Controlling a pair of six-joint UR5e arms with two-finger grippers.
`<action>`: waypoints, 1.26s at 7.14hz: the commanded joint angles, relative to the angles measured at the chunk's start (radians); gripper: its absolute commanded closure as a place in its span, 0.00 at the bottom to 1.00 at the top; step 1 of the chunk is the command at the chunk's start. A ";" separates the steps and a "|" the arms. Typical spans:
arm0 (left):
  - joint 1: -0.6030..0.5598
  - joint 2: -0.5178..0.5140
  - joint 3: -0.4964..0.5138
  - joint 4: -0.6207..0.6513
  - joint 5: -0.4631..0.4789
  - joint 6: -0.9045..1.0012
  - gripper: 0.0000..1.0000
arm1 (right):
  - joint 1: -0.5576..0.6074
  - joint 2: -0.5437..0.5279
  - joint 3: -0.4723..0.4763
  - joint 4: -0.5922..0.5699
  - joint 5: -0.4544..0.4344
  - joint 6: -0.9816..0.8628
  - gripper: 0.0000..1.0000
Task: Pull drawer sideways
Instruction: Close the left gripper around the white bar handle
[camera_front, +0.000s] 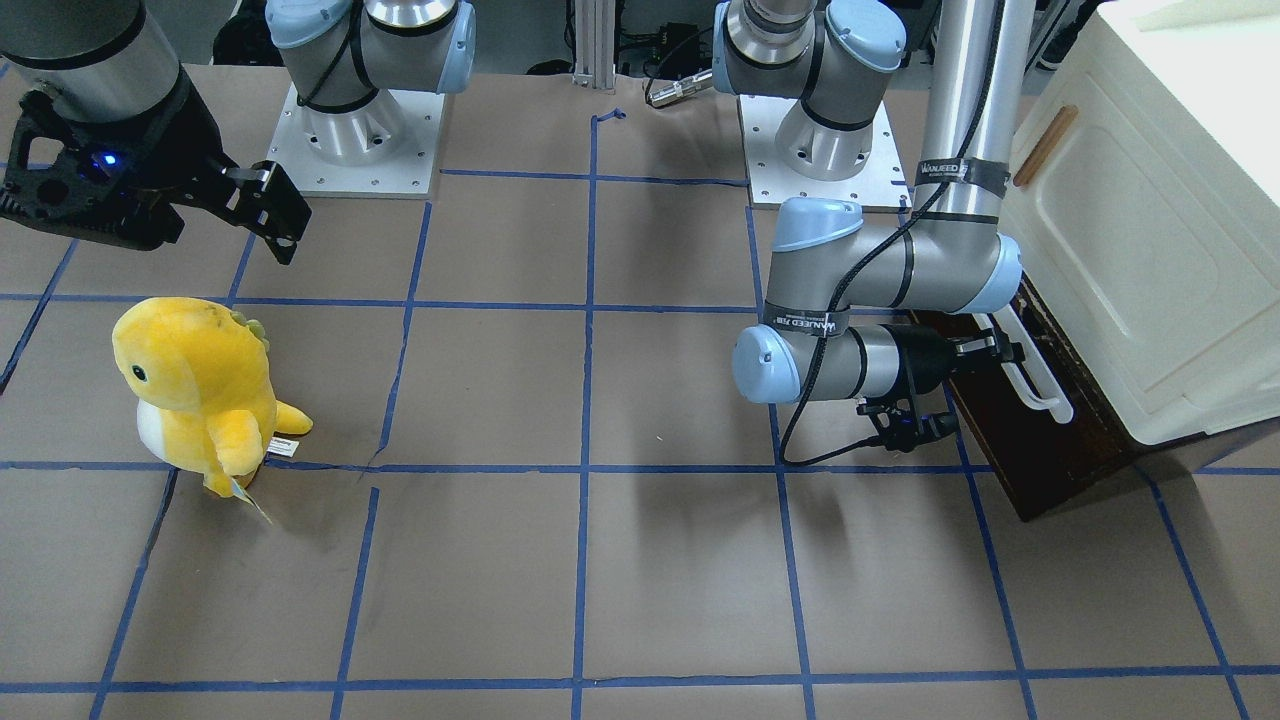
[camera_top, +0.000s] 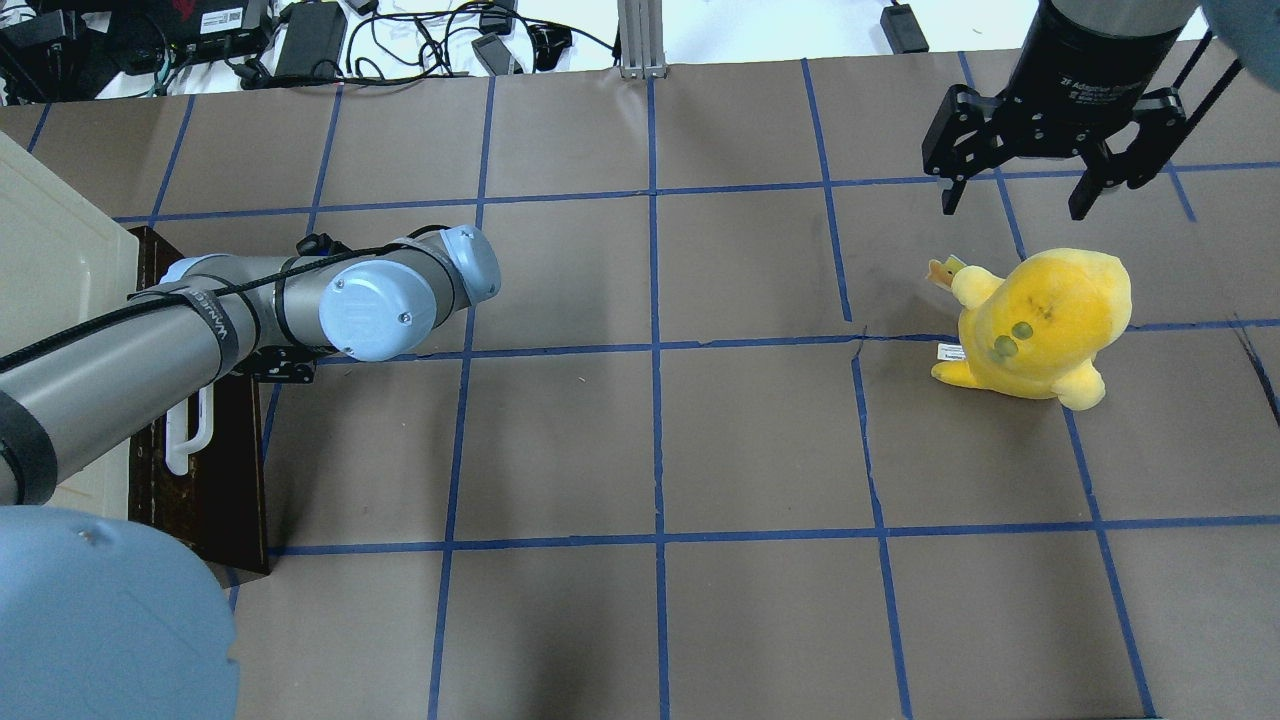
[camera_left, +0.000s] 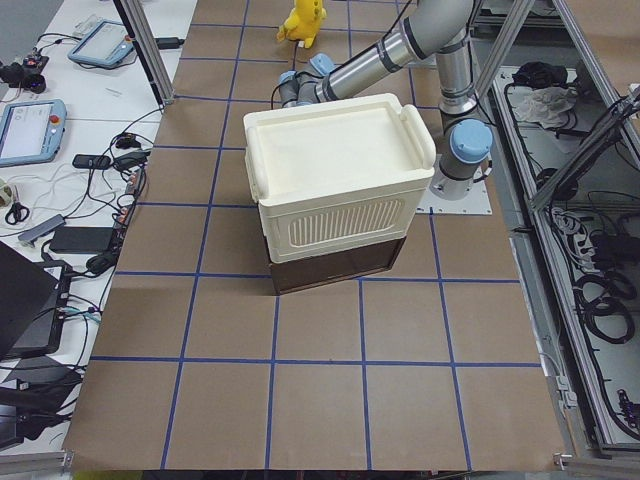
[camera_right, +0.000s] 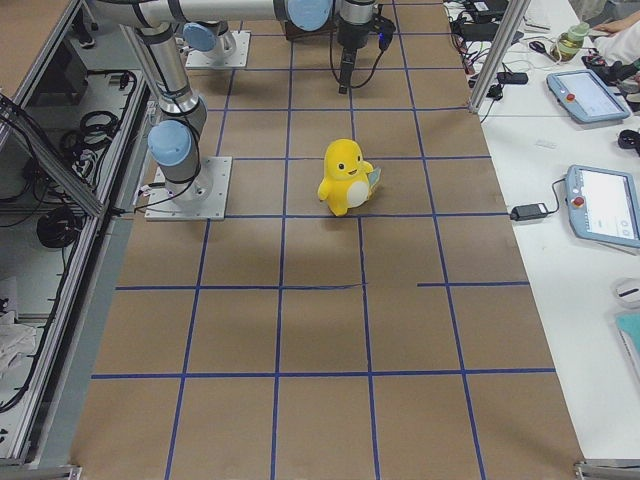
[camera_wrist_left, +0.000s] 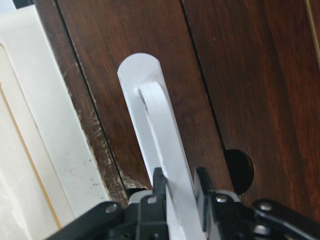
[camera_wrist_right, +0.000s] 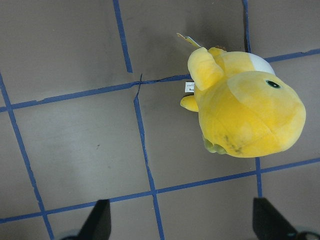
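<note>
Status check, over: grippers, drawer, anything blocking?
Left gripper shut on handle. Right gripper open, over by plush. Drawer not visibly out. Nothing blocking.

Overhead, left arm (camera_top: 150, 340) hides left gripper (camera_wrist_left: 180, 172) and part of drawer (camera_top: 210, 480), frame edge crops cabinet (camera_top: 60, 270); wrist views: handle (camera_wrist_left: 150, 115) lower end behind fingers (camera_wrist_left: 159, 184), right gripper (camera_top: 1018, 205) tips cropped.
</note>
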 joint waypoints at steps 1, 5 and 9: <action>-0.006 0.000 0.001 -0.001 0.000 0.001 0.82 | -0.002 0.000 0.000 0.000 0.000 0.000 0.00; -0.052 0.000 0.004 0.000 0.001 0.004 0.82 | 0.000 0.000 0.000 0.000 0.000 0.000 0.00; -0.088 -0.002 0.007 0.008 0.000 0.002 0.82 | 0.000 0.000 0.000 0.000 0.000 0.000 0.00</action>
